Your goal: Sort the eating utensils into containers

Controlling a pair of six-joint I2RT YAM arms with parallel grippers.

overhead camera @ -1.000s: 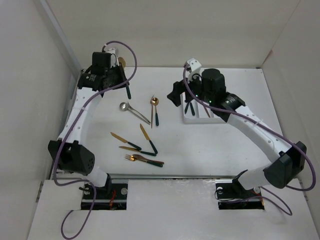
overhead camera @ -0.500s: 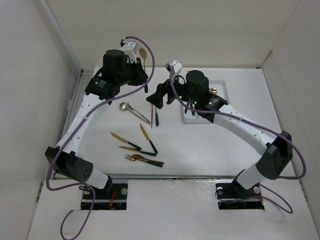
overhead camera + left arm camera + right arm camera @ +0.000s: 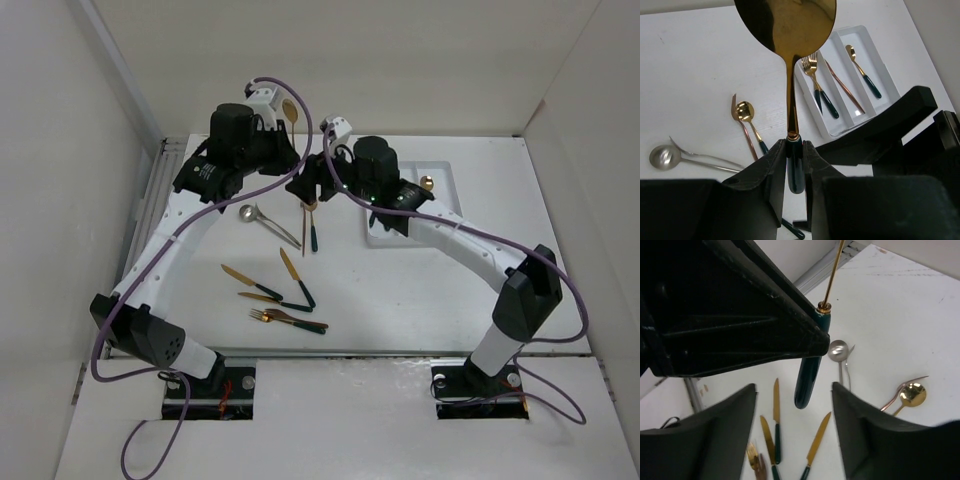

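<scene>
One gold spoon (image 3: 790, 85) stands clamped in the left tool (image 3: 794, 151).

Gold bowl and stem, dark green handle on the raised spoon (image 3: 790, 100). White tray (image 3: 863, 92) on white table (image 3: 700, 65). Plain silver spoon (image 3: 665, 155). Gold blades, green-black handles on knives (image 3: 237, 272). One utensil (image 3: 845, 89) all copper-pink.

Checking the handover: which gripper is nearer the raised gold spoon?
Left. The left gripper clamps the gold spoon by its handle; the right gripper has open jaws flanking the handle's end, not touching.
</scene>
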